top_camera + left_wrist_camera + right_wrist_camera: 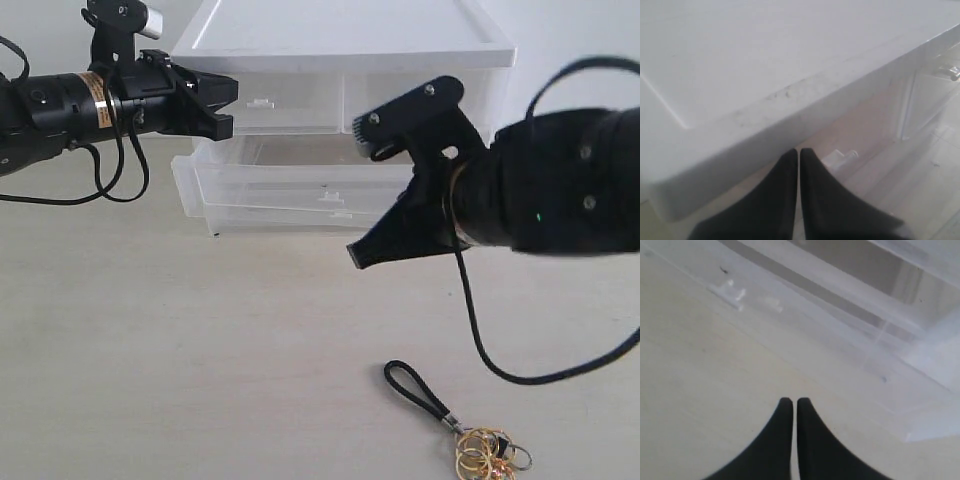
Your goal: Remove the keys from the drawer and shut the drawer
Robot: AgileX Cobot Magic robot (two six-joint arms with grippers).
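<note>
First half of the task is judged done: the keys [487, 451] are seen lying on the table [180, 350] at the near right, clear of the cabinet [340, 40], with the black loop strap [415, 388] stretched toward the far left of the gold rings. Nothing is held. The right gripper [360, 254] is seen with its jaws pressed together and empty, hanging above the table between the keys and the drawer [262, 198], close to the drawer's front. The left gripper [228, 103] is likewise closed on nothing, poised at the far left by the cabinet's top edge. Second half is judged not yet done: the drawer is pulled out well toward the near side, its translucent front standing proud of the two half-width drawers above it. No contents can be made out inside it. A push on the front is what is left. The table is noted as a pale, matt, wood-grain surface, bare apart from the keys and cabinet. A plain light wall is seen behind. A black cable [482, 350] is seen drooping from the right arm.
</note>
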